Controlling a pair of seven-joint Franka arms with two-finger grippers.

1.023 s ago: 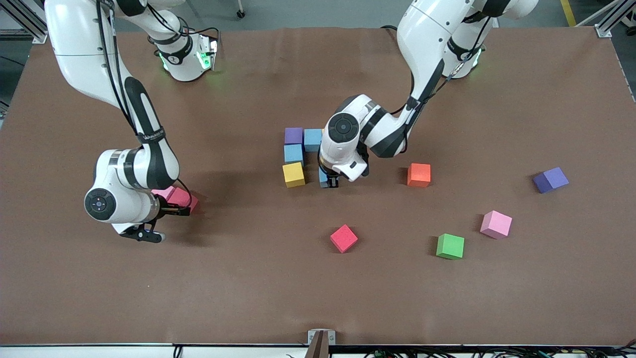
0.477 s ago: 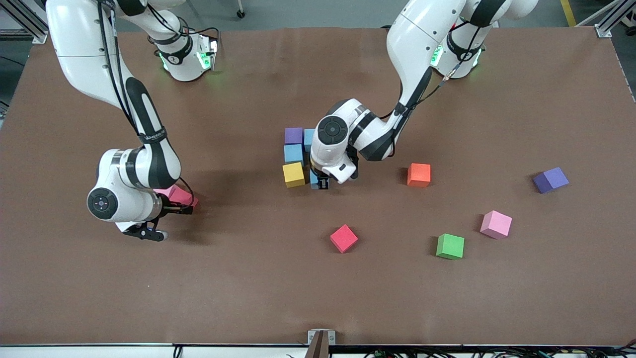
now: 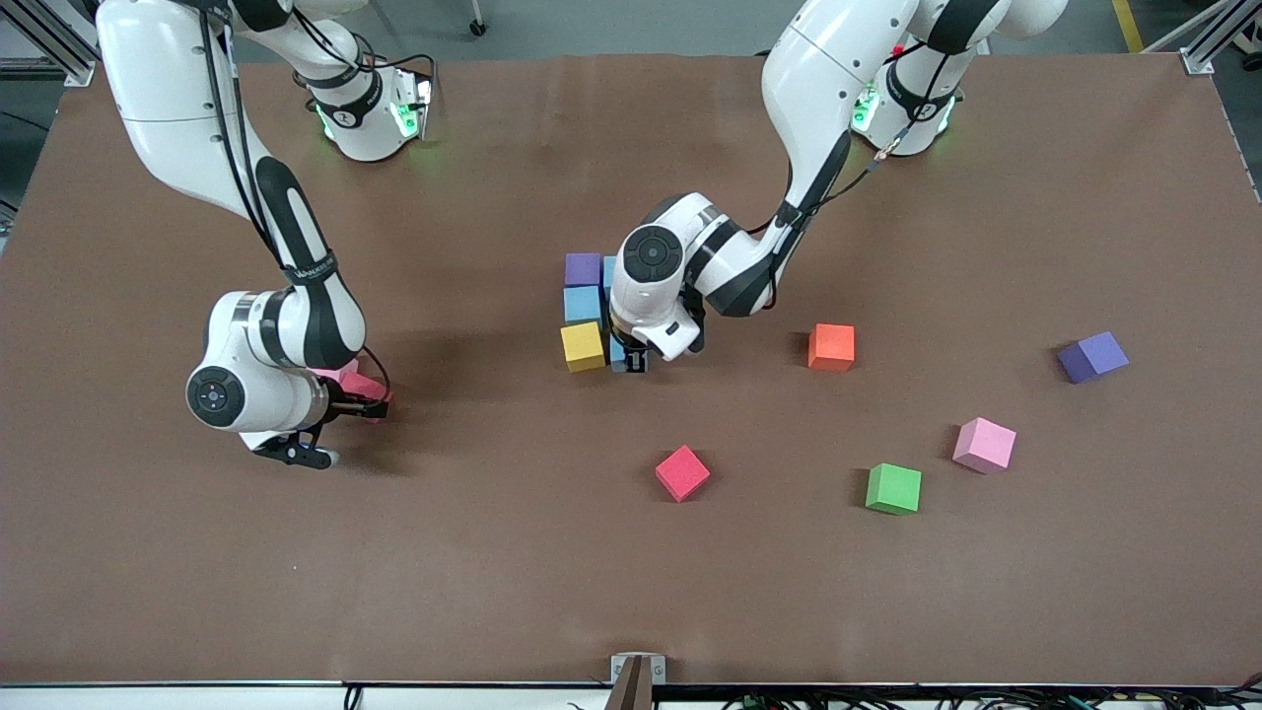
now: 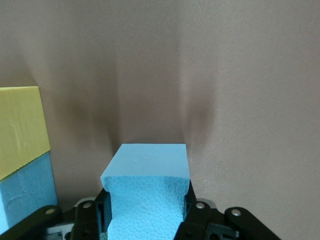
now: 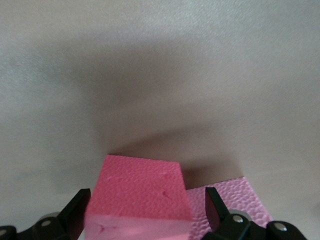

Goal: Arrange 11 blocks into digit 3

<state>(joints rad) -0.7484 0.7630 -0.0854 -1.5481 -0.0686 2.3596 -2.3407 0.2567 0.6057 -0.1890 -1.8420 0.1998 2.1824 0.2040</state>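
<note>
The left arm reaches from its base down to the middle of the surface, and its pincer is closed, low at the surface. The right arm bends down at its own end, and its pincer is open wide.

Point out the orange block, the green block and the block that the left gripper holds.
orange block [image 3: 831, 346]: front view, middle of its top face.
green block [image 3: 894, 487]: front view, middle of its top face.
light blue block [image 4: 146, 176]: left wrist view, on its face between the fingers.
</note>
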